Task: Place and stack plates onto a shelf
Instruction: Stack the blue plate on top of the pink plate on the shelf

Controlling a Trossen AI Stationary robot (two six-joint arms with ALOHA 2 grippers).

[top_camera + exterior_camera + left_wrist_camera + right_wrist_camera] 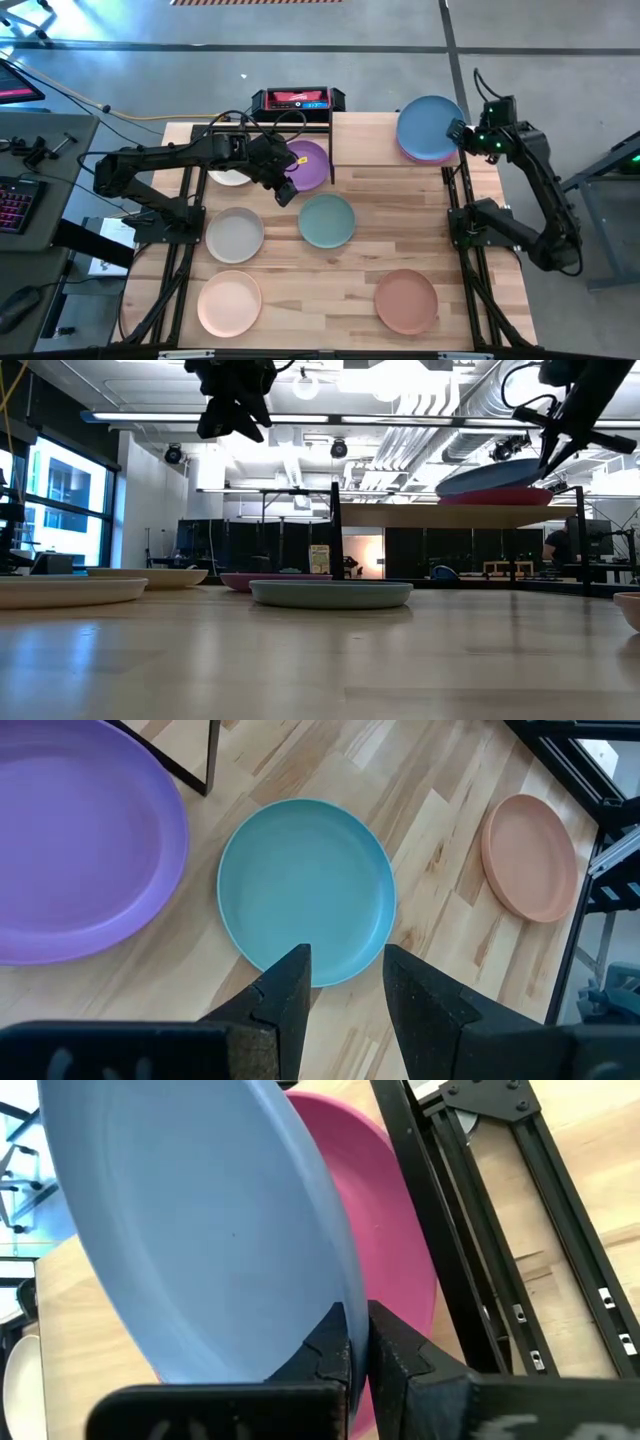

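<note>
Bright even overhead light, glaring white ceiling fixtures (400, 420) in the low view, near pale slatted wooden surface (300, 670) blurred there, soft faint shadows under plates, dark blurred left claw (345, 990) fingers close to the wrist lens

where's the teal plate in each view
High view: teal plate at the table's middle, just below the purple plate.
Low view: centre, edge-on.
Left wrist view: centre of the picture, just beyond the left gripper and its open fingers.
Right wrist view: not in it.
Shared landmark: the purple plate sits right beside it in all three views that show it.
</note>
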